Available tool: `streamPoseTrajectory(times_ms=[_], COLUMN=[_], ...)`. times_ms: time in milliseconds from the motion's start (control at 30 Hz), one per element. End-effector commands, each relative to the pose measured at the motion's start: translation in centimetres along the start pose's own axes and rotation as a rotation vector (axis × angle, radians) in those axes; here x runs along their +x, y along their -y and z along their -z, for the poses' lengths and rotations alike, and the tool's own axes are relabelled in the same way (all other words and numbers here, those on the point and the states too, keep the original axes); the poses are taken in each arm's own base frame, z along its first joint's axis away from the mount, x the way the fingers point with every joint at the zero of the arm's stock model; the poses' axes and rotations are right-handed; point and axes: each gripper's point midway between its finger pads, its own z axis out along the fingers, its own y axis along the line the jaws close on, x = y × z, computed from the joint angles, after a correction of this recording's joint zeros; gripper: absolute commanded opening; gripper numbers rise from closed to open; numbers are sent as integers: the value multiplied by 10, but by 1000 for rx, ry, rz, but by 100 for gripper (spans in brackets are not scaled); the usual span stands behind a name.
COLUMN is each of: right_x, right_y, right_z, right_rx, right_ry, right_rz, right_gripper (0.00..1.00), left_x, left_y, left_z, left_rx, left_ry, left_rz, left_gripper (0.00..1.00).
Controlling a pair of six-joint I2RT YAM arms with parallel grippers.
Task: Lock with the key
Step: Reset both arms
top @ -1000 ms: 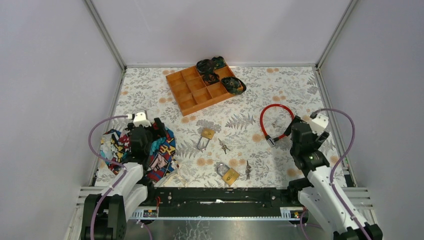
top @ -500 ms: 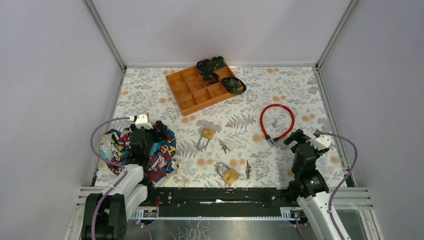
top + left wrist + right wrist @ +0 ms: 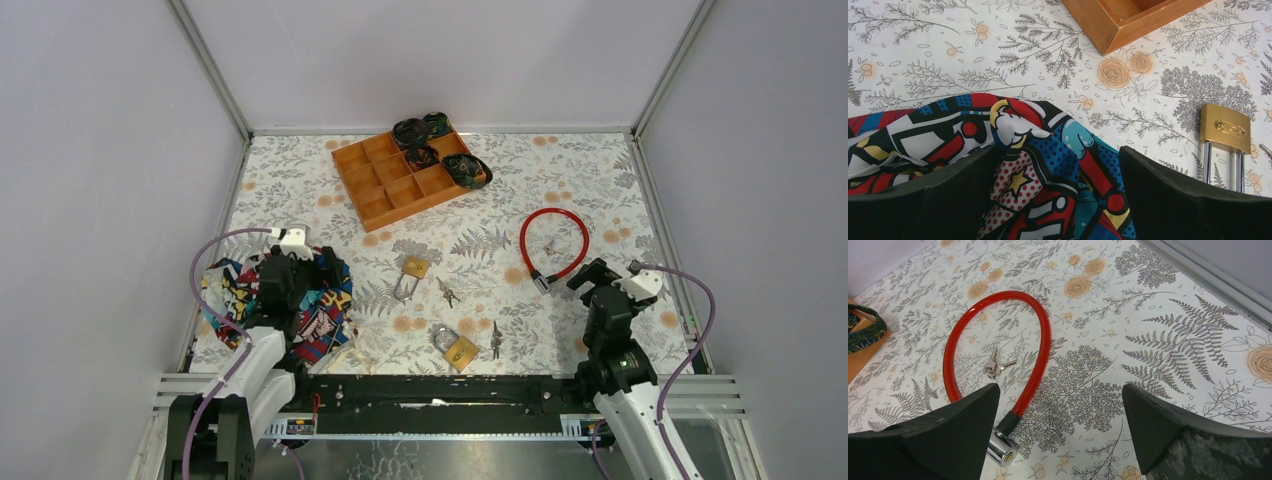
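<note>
Nearest the bases, both arms sit low over the desk. The left end effector has its jaws apart above a comic-print cloth and clamps on nothing. The right end effector is likewise spread wide and empty.

Well nearer than the orange tray, a brass padlock lies with a small key just beside it. A little closer to the tray rests a long-shackle padlock, with another key near it. Right of the tray and nearer, a red cable lock curls in a loop with a key bunch lying inside it. Its metal end points toward the right end effector. The tray, farthest away, holds dark coiled items.

By the look of things, no key is picked up yet. The key bunch seems the likely target. It lies flat, so the fingertips should come down straddling the bow and close gently. The blade then needs lining up with the keyhole while the other arm steadies the lock body.

The long-shackle padlock's oval badge is too small to read, and the cloth shows no legible words.
</note>
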Motion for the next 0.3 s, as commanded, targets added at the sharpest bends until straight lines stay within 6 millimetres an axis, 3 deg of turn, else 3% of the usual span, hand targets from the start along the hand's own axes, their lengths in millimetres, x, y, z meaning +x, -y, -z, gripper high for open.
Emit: streamPoseTrajectory(times_ms=[0, 133, 267], right_x=[-23, -23, -23], right_y=[-8, -9, -8], right_z=[2, 2, 2], right_rx=[-11, -17, -16], right_ry=[59, 61, 63], right_rz=[-60, -59, -60], right_gripper=[100, 100, 100], left_x=[-2, -2, -8], left_y=[-2, 2, -8], left_z=[1, 0, -1], left_rx=[-4, 17, -44], left_ry=[0, 4, 36], left_rz=[-10, 1, 20], left_gripper=[98, 99, 99])
